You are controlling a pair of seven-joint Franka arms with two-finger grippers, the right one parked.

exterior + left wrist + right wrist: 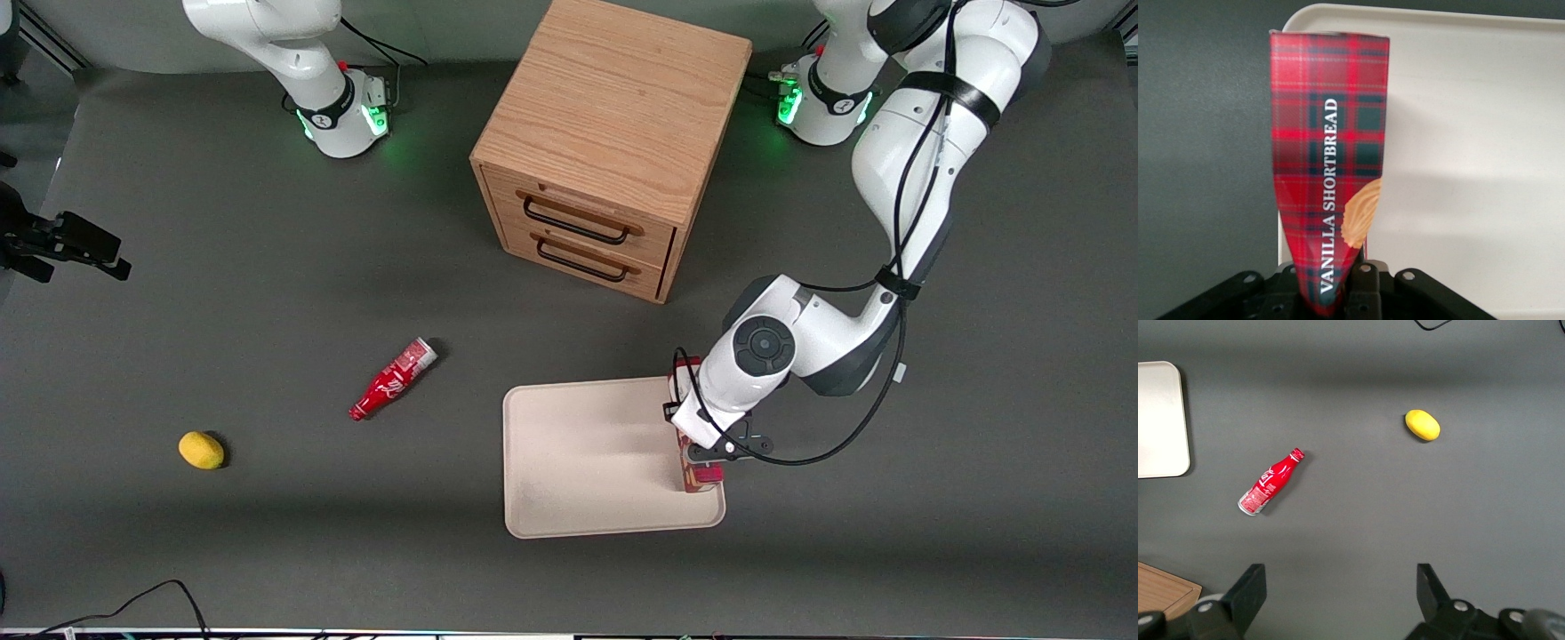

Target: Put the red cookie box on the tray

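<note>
the pale beige rectangular tray (pixel 578 462) carries the slim red tartan cardboard cookie box (pixel 1328 167) along its 3 o'clock rim, seen from the front. the left gripper (pixel 702 458) is clamped on the box. only the wrist view shows "vanilla shortbread" lettering.

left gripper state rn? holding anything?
Left gripper: shut on the red cookie box, holding it over the edge of the tray toward the working arm's end.

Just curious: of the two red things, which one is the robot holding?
The tartan red cookie box, pinched in the gripper over the tray; the red bottle lies alone.
</note>
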